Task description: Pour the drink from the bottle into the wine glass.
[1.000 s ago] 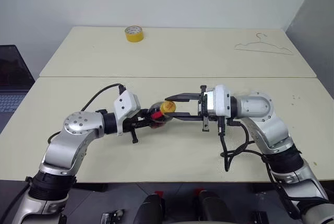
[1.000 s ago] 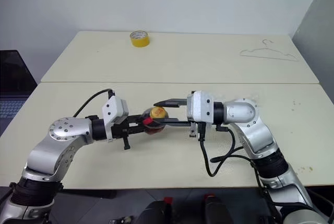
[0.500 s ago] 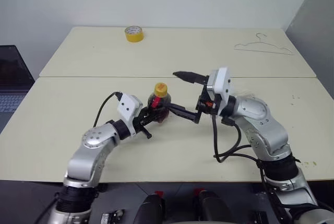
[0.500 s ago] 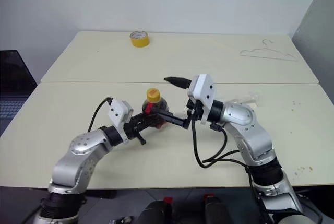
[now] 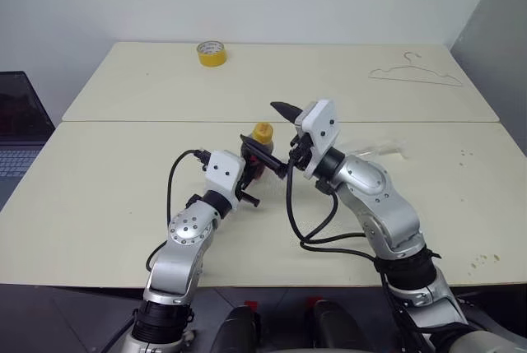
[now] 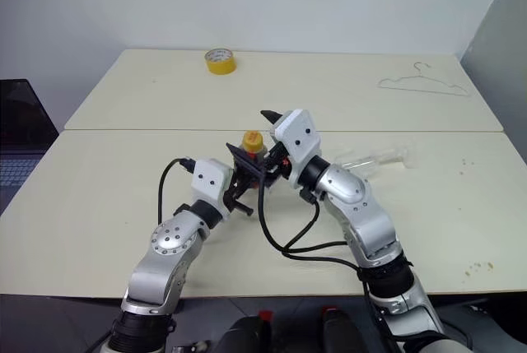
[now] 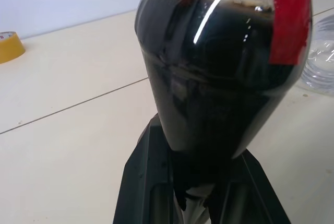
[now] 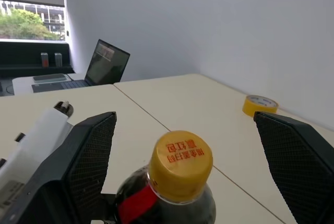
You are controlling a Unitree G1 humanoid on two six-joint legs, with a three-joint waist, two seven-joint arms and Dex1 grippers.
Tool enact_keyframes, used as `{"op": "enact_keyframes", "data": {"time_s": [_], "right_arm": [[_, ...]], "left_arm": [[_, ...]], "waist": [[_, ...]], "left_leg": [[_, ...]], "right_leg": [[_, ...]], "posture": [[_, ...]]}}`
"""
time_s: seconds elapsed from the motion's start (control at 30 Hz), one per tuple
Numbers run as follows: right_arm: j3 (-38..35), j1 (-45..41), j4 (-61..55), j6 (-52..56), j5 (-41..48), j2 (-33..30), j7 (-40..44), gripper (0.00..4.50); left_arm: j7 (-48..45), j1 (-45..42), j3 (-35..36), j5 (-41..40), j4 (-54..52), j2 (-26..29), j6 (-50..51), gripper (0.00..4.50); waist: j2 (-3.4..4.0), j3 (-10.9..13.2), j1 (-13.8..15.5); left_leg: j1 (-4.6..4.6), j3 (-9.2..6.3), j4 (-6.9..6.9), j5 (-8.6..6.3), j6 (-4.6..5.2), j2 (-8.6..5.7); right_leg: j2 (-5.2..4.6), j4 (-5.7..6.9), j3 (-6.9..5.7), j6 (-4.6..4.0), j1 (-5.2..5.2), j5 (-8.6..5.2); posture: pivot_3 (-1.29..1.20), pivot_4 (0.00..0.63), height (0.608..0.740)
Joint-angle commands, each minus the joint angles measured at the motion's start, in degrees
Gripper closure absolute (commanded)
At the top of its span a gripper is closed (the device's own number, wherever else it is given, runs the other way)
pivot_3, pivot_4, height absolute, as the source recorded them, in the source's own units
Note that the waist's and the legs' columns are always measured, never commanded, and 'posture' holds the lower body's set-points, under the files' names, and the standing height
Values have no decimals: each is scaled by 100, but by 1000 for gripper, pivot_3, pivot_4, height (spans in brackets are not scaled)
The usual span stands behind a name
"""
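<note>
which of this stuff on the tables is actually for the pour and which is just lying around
For the job:
- bottle of dark drink, yellow cap still on, held in the left gripper
- wine glass, lying on its side

Lying about:
- yellow tape roll
- wire hanger
- laptop

The bottle (image 5: 257, 151) is held upright over the middle of the near table (image 5: 99, 205), between the two grippers. The wine glass (image 6: 375, 158) lies on its side to its right. Tape roll (image 5: 211, 53) and hanger (image 5: 414, 73) lie on the far table (image 5: 329, 81), a laptop (image 5: 20, 127) at left.
</note>
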Motion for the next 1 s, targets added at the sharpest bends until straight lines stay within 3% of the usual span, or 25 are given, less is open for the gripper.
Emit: {"op": "enact_keyframes", "data": {"time_s": [0.03, 1.0], "right_arm": [[-115, -186, -8, -104, -90, 30, -61, 0], [-771, 111, -285, 298, 185, -202, -141, 0]], "left_arm": [[26, -154, 91, -19, -345, -9, -189, 4096], [67, -275, 308, -122, -245, -20, -94, 4096]], "waist": [[0, 0, 0], [0, 0, -1]], "left_leg": [[0, 0, 0, 0, 0, 0], [0, 0, 0, 0, 0, 0]], "right_leg": [[0, 0, 0, 0, 0, 0], [0, -1, 0, 0, 1, 0]], "posture": [[0, 150, 740], [0, 150, 740]]}}
